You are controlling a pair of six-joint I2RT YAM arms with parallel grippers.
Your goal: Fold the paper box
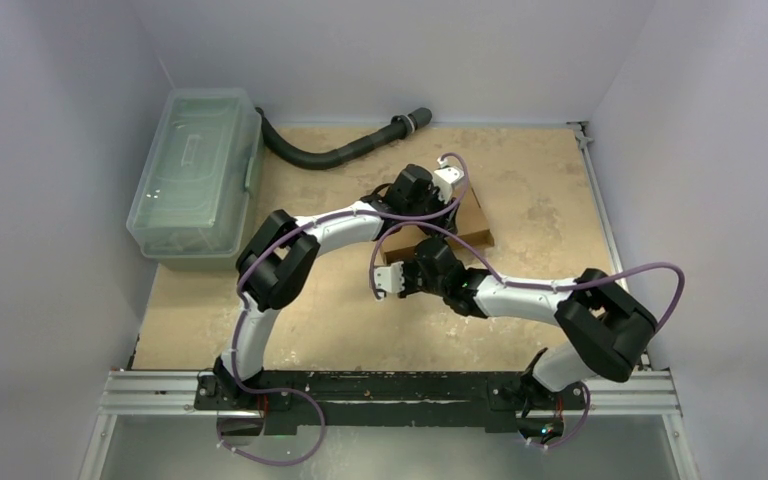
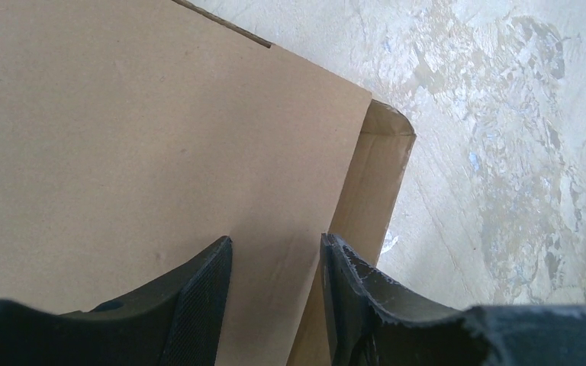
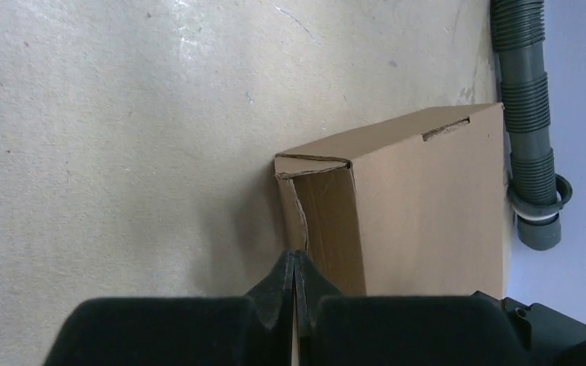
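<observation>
The paper box [image 1: 476, 226] is plain brown cardboard and lies at the middle of the table, mostly hidden under both wrists. In the left wrist view its flat top panel [image 2: 137, 145] fills the left of the frame, with a side flap [image 2: 381, 175] sticking out past its right edge. My left gripper [image 2: 275, 248] is open just above that panel near the edge; it is over the box's near side. In the right wrist view the box [image 3: 427, 206] stands partly folded with an open end. My right gripper [image 3: 295, 258] is shut, its tips at the box's near wall edge [image 1: 412, 272].
A clear plastic lidded bin [image 1: 195, 170] stands at the far left. A dark ribbed hose [image 1: 330, 155] lies along the back and shows beside the box in the right wrist view [image 3: 530, 114]. White walls enclose the table; a metal rail [image 1: 390, 395] runs along the near edge.
</observation>
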